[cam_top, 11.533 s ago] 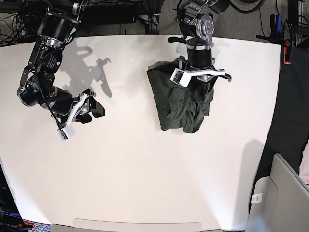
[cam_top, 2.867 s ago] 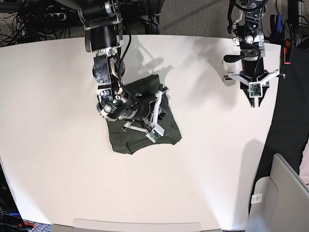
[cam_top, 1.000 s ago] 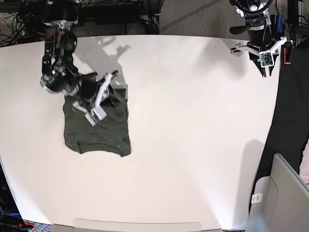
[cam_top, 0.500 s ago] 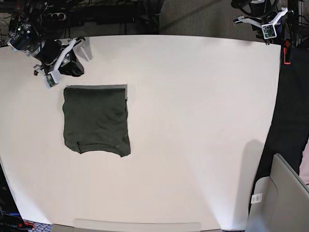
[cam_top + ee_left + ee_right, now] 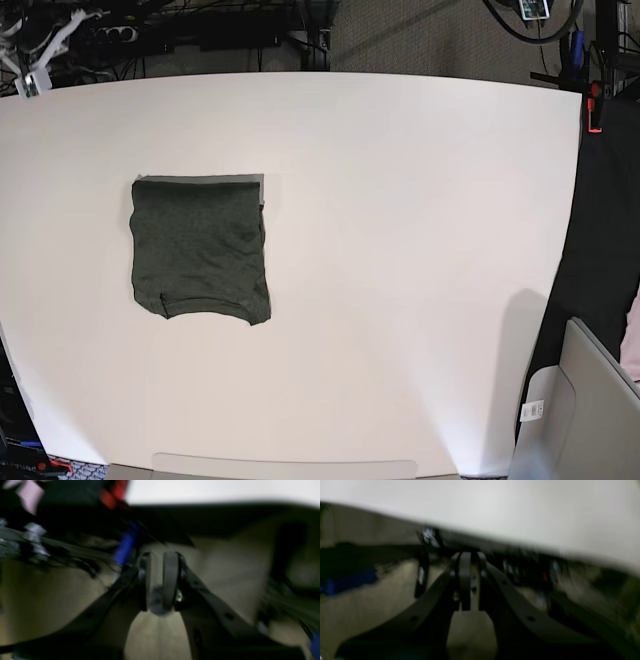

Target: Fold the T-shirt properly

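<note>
The T-shirt (image 5: 200,248) lies flat on the white table (image 5: 400,250), folded into a dark olive rectangle at the left middle, with a thin grey hem along its top edge. Nothing touches it. Both arms are drawn back past the table's far edge. Only a white part of the right arm (image 5: 33,78) shows at the top left corner, and a bit of the left arm (image 5: 530,8) at the top right. In the blurred wrist views, the left gripper (image 5: 158,577) and the right gripper (image 5: 471,580) hang over the floor, fingers nearly together with nothing between them.
Cables and dark gear (image 5: 200,25) lie behind the table's far edge. A red clamp (image 5: 595,105) sits at the right edge. A grey container (image 5: 580,400) stands off the lower right corner.
Both arms have pulled back further, off the table's far corners and nearly out of the base view. The folded T-shirt has not moved.
</note>
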Controlling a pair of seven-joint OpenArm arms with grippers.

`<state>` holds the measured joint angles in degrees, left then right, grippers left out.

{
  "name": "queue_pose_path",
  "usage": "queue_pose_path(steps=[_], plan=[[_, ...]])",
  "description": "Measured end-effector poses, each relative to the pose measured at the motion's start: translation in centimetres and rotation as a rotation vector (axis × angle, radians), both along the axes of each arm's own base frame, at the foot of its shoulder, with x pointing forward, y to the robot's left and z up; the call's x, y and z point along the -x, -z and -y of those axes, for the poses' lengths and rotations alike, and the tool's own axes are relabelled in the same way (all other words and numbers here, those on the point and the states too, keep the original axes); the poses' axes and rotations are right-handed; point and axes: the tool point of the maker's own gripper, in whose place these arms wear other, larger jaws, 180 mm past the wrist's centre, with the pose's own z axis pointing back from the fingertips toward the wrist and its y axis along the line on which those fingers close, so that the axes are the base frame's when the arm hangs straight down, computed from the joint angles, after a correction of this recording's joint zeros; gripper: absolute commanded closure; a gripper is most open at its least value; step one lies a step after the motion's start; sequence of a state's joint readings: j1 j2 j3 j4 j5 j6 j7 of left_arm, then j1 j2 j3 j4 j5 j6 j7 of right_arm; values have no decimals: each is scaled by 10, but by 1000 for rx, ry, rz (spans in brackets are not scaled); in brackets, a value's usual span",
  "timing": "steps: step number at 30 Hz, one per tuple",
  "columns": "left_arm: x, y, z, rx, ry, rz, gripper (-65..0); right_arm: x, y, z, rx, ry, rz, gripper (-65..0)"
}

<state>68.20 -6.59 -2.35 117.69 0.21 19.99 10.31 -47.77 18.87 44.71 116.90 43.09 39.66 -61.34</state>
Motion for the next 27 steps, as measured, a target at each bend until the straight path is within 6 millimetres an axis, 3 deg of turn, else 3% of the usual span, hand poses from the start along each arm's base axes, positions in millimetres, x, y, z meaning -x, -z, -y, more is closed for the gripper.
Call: queue_pose_path(steps=[6,9,15,21,27], plan=[[26,17,14,41,16,-85,-67,75,27,11,159,63,-230,-24],[42,33,18,69,-5,-136,-67,102,43,9,234,43,-348,-24],[67,73,43,178,-2,-232,-67,97,85,-36,213,-145,-422,-24],[63,107,46,193,-20,-248,-67,104,129,-37,227,-133,-537,-24],[70,151,43,223,-80,-321,-67,106,187,-62,121,-147,-576,-23]])
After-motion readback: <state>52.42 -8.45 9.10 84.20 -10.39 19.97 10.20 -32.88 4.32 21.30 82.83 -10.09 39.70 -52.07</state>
